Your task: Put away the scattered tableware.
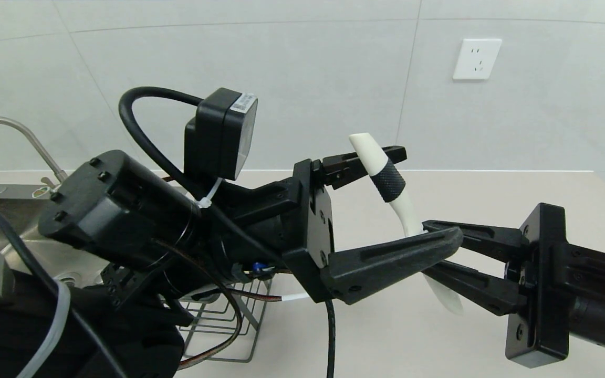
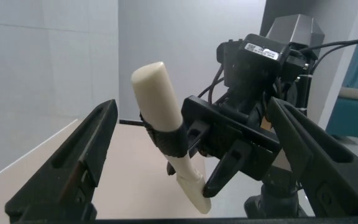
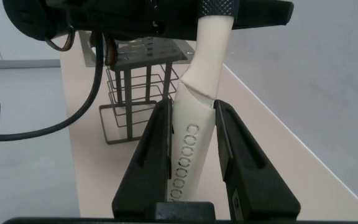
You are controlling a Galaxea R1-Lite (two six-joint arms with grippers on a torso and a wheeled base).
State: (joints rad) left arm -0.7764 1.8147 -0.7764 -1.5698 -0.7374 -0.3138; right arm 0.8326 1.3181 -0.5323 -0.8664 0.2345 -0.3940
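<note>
Head view above, wrist views close, sharing utensil [image 1: 389, 181]

It was a kitchen. At the left edge of the head view a curved metal faucet [image 1: 16, 131] stood over a steel sink [image 1: 8, 215]. A pale counter [image 1: 491, 199] ran across the middle, with a wire rack [image 1: 229, 328] at bottom centre. The grey tiled wall [image 1: 308, 79] carried a white socket [image 1: 477, 59] at upper right.

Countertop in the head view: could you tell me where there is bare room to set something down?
Bare countertop lies between the wire rack and the right end effector, and along the wall. It is crowded where the open left end effector flanks the white utensil the right one grips, and by the sink.
</note>
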